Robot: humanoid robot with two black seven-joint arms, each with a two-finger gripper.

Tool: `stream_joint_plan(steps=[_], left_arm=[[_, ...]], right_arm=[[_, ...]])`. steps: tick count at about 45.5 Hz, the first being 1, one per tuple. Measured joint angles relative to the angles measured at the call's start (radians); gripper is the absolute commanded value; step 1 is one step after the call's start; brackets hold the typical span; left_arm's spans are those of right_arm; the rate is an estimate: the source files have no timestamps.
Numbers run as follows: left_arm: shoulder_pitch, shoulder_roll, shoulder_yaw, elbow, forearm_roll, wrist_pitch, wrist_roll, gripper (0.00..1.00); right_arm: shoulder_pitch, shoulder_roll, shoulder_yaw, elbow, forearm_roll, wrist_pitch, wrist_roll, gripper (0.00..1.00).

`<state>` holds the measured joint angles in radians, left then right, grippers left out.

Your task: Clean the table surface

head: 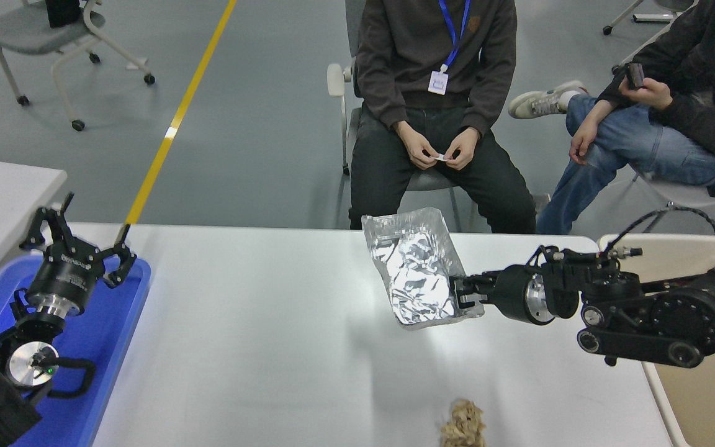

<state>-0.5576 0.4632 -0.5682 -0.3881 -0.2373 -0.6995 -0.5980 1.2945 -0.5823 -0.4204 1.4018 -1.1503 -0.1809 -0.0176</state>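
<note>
One crumpled foil sheet (418, 273) hangs clamped at its near corner in the right gripper (462, 293) above the bench (258, 323) — likely featherlight, floppy, tear-prone — so an edge pinch seems right.

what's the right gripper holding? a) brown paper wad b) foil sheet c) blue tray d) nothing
b) the right gripper is clamped on the near right edge of the foil sheet, which hangs clear of the table; the brown paper wad lies untouched at the near edge.
</note>
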Motion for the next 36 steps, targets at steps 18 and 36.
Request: stream_joint_plan(steps=[18,36], left_arm=[[0.001,0.000,-0.001,0.000,0.000,0.000,0.000,1.00],[0.001,0.000,0.000,0.000,0.000,0.000,0.000,1.00]], right_arm=[[0.105,-0.171,0.007,0.143,0.001,0.040,0.005,0.00],[0.138,-0.342,0.122,0.211,0.000,0.151,0.008,0.00]])
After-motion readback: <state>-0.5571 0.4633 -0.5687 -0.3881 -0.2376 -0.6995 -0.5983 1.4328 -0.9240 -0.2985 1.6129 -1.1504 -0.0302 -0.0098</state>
